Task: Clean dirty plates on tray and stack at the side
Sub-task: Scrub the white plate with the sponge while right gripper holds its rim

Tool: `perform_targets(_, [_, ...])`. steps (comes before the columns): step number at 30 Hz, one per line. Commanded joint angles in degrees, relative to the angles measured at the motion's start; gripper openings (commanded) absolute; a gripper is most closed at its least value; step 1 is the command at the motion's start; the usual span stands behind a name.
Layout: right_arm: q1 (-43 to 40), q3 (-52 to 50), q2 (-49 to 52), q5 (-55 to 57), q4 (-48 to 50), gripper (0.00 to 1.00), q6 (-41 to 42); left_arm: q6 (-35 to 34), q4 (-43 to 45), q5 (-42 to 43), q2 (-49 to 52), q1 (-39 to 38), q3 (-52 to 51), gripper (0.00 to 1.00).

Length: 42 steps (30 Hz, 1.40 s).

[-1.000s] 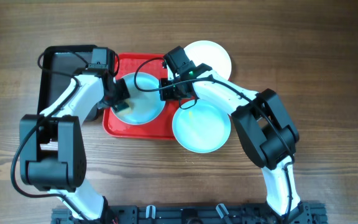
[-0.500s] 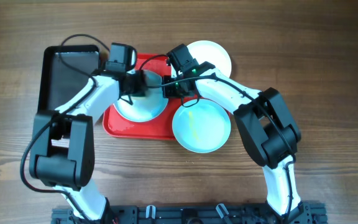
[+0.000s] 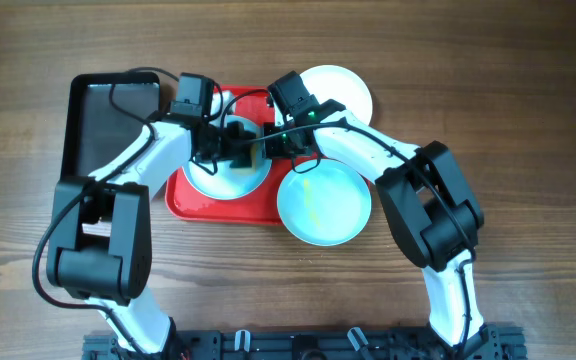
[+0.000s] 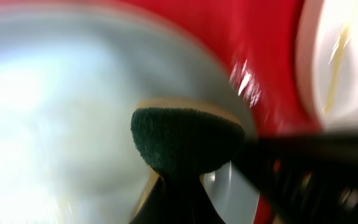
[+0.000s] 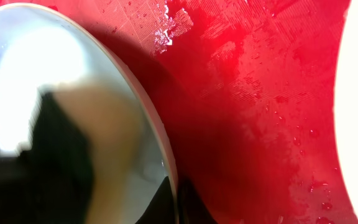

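The white plate with the bluish rim [image 3: 218, 178] lies on the red tray [image 3: 193, 203]. My left gripper [image 3: 230, 140] is shut on a green-and-yellow sponge [image 4: 185, 140] and presses it on this plate [image 4: 55, 124]. My right gripper [image 3: 268, 150] is shut on the plate's right rim [image 5: 166, 155], one finger on each side of the edge. The sponge shows as a dark and tan blur in the right wrist view [image 5: 73, 149]. The pale aqua plate [image 3: 323, 205] lies on the tray at the right front. The cream-white plate [image 3: 343, 90] lies behind it.
A black rectangular tray [image 3: 108, 110] stands left of the red tray. The wet red tray floor [image 5: 260, 93] shows right of the held plate. Both arms cross over the red tray's back half.
My left gripper has swung with the sponge from the plate's left side across to its back right, close to my right gripper. The right gripper has kept its hold on the rim.
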Motion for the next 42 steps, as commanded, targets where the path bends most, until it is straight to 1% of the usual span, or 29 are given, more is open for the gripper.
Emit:
perform_targets(1, [0.3, 0.4, 1.2, 0.3, -0.4, 0.04, -0.2, -3.0, 4.6, -8.6, 0.9, 1.6, -0.3, 0.04])
perform_targets(4, [0.3, 0.4, 1.2, 0.4, -0.3, 0.04, -0.2, -9.7, 4.7, -24.0, 0.9, 1.7, -0.3, 0.04])
perform_targets(7, [0.3, 0.4, 1.2, 0.4, -0.3, 0.04, -0.3, -13.2, 0.6, -31.8, 0.9, 1.7, -0.3, 0.04])
perform_targets(10, [0.3, 0.4, 1.2, 0.4, -0.3, 0.04, -0.2, -14.5, -5.9, -34.6, 0.9, 1.7, -0.3, 0.04])
perform_targets(15, [0.3, 0.4, 1.2, 0.4, -0.3, 0.04, -0.2, -14.4, -17.4, -34.3, 0.9, 1.7, -0.3, 0.04])
perform_targets(17, [0.3, 0.4, 1.2, 0.4, -0.3, 0.04, -0.2, -14.1, -22.3, -32.2, 0.9, 1.7, -0.2, 0.04])
perform_targets(20, [0.3, 0.4, 1.2, 0.4, -0.3, 0.04, -0.2, -13.3, -27.1, -28.5, 0.9, 1.7, 0.2, 0.04])
perform_targets(23, [0.3, 0.4, 1.2, 0.3, -0.3, 0.04, -0.2, -6.1, -28.7, -18.7, 0.9, 1.7, 0.3, 0.04])
perform_targets(24, [0.3, 0.4, 1.2, 0.4, -0.3, 0.04, -0.2, -2.8, -28.5, -13.9, 0.9, 1.7, 0.3, 0.04])
perform_targets(27, [0.3, 0.4, 1.2, 0.3, -0.1, 0.04, -0.2, 2.6, -25.9, -3.3, 0.9, 1.7, 0.3, 0.04])
perform_targets(28, [0.3, 0.4, 1.2, 0.3, -0.1, 0.04, -0.2, 2.6, -24.1, 0.9, 0.9, 1.7, 0.3, 0.04])
perform_targets(31, [0.3, 0.4, 1.2, 0.4, -0.1, 0.04, -0.2, 2.6, -19.4, 8.6, 0.9, 1.5, 0.3, 0.04])
perform_targets(33, [0.3, 0.4, 1.2, 0.4, -0.1, 0.04, -0.2, 2.3, -16.8, 9.8, 0.9, 1.1, 0.3, 0.04])
perform_targets(39, [0.3, 0.4, 1.2, 0.3, -0.1, 0.04, -0.2, 2.1, -11.3, 9.7, 0.9, -0.7, 0.2, 0.04])
perform_targets(42, [0.3, 0.4, 1.2, 0.3, -0.1, 0.04, -0.2, 0.9, -8.9, 9.7, 0.9, -1.0, 0.2, 0.04])
